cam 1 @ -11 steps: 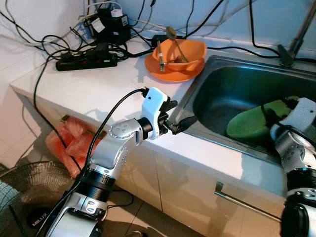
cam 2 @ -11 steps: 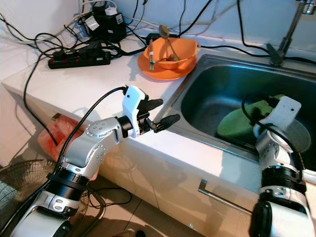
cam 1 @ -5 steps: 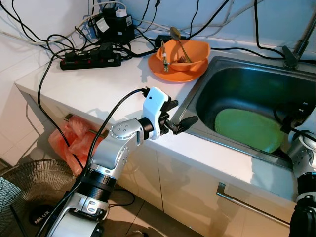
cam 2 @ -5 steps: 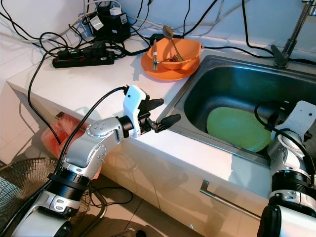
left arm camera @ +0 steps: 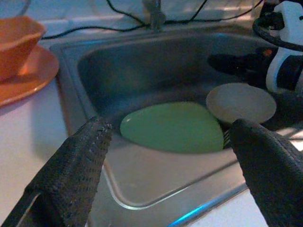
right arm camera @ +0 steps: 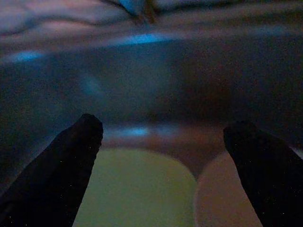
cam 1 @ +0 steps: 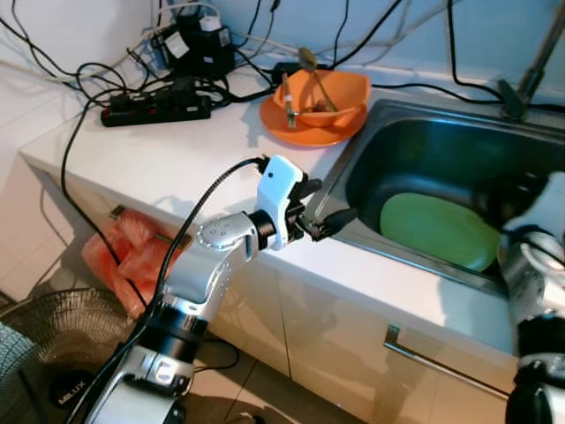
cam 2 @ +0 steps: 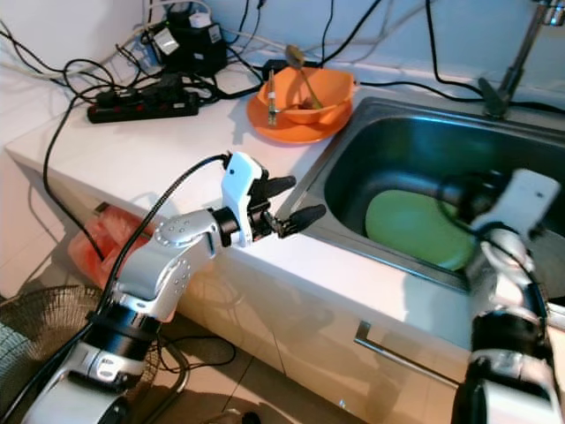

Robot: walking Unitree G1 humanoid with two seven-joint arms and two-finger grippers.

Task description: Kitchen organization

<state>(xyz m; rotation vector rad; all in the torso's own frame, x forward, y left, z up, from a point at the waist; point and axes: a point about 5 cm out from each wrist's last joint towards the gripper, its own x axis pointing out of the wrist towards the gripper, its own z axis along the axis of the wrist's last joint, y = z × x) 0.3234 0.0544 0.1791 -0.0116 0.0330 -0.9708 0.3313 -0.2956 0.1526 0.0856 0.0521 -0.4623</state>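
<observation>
A green plate (cam 1: 439,231) lies flat on the floor of a steel sink (cam 1: 402,146), and the right claw (cam 2: 466,190) hangs inside the basin just above the plate's right-hand edge, its 2 black fingers spread apart and empty. From the right wrist view the plate sits directly ahead of and below those fingers, with a pale, beige plate (right arm camera: 220,198) just beside it; the 2 plates look close enough to touch, though the dim light leaves that unclear. The green plate's longer side runs roughly left to right across the basin.

The right arm is clearly the nearer one. The left claw (cam 1: 323,207) hovers over the front lip of the white worktop (cam 1: 194,150), at the sink's left rim, also spread and holding nothing, with the basin wall between it and the plate.

At the back of the worktop an orange bowl (cam 1: 322,94) rests on an orange plate (cam 1: 305,132), with cutlery (cam 1: 309,72) standing in the bowl. To their left lie a black power strip (cam 1: 154,104) and a tangle of cables (cam 1: 97,75). A tap (cam 1: 530,71) rises near the middle of the sink's back edge.

Likely obstacles for a pick-up: the plate lies flush on the basin floor, and the beige plate crowds its right edge.
</observation>
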